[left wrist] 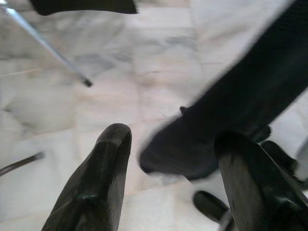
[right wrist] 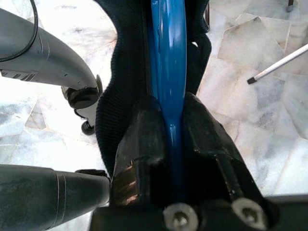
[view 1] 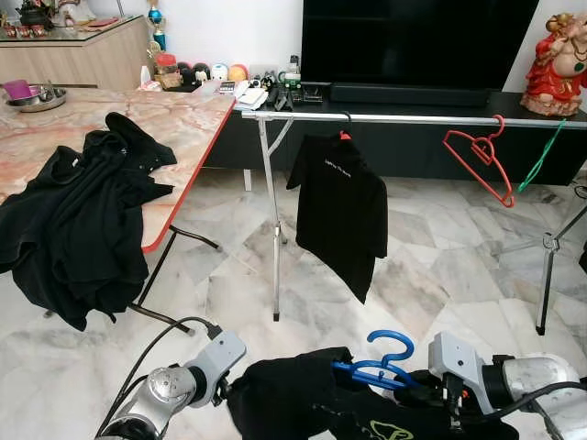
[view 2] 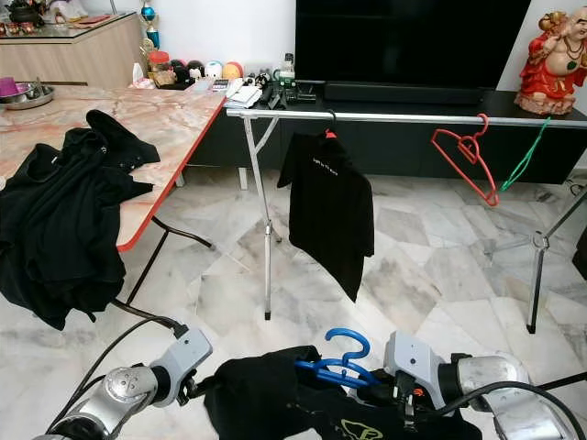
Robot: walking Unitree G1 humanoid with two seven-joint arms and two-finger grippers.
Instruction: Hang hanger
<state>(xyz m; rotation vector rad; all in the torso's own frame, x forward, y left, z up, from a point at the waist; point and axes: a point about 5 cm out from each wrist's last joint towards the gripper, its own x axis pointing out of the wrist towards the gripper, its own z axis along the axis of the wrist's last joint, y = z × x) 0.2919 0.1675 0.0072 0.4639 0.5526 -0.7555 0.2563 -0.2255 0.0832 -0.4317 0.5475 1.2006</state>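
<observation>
Black shirt cut off by frame edge at 6 o'clock; blue hanger shoulders hidden inside it.

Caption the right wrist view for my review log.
Right gripper shut on blue hanger threaded through a black shirt, above marble floor.

arms: silver, rounded joints | cables: black | right claw: glossy black fingers, two screws at base

A glossy blue plastic hanger carries matt black cloth above a polished marble floor, beside a smooth metal rail.
</observation>
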